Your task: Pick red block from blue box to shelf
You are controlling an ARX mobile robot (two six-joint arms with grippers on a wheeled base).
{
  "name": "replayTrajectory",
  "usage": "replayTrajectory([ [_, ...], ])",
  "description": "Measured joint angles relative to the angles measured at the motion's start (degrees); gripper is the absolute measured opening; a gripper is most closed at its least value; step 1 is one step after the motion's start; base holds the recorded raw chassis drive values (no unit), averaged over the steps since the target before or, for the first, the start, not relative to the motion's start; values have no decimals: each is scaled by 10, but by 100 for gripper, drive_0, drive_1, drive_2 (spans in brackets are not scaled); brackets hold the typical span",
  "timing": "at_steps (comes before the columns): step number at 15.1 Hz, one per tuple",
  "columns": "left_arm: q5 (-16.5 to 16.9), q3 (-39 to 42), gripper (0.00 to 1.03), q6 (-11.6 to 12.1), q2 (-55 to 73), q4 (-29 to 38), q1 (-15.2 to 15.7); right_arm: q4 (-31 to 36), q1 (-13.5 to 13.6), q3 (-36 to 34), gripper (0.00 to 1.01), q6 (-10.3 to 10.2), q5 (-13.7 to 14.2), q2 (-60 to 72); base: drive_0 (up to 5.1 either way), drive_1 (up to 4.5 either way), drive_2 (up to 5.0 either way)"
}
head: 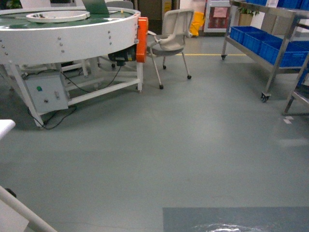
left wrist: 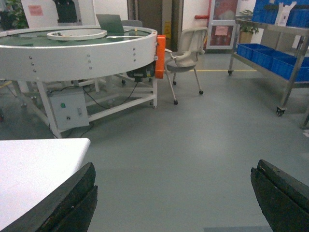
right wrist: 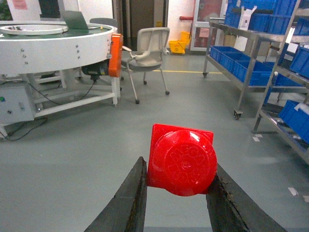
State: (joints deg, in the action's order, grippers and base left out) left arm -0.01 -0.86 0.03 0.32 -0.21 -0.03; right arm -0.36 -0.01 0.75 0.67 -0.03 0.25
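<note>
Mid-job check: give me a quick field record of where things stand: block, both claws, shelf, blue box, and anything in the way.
red block: clamped between right claw fingers, stud facing the camera
right claw: shut on the block, held above the floor
left claw: open, holding nothing
shelf: steel rack ahead to the right, dark blue crates on its tiers
blue box: in view, several on the shelf
nearby: round conveyor table, chair to the left

A glossy red block (right wrist: 181, 162) sits between black tool fingers (right wrist: 126, 203), above a grey-green floor (head: 159, 145), with dark blue crates (right wrist: 241, 63) on a silver steel shelf (right wrist: 244, 79) and a white conveyor (head: 67, 34) with an orange panel (head: 142, 39).
</note>
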Motion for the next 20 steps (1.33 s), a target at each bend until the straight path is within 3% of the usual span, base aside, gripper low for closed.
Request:
replayTrajectory([
  [12,0,0,98,0,0,1,0,0,0,0,28,0,0,0,-144,-144,-144],
  [20,0,0,98,0,0,-1,0,2,0,0,28,0,0,0,-5,422,-432],
])
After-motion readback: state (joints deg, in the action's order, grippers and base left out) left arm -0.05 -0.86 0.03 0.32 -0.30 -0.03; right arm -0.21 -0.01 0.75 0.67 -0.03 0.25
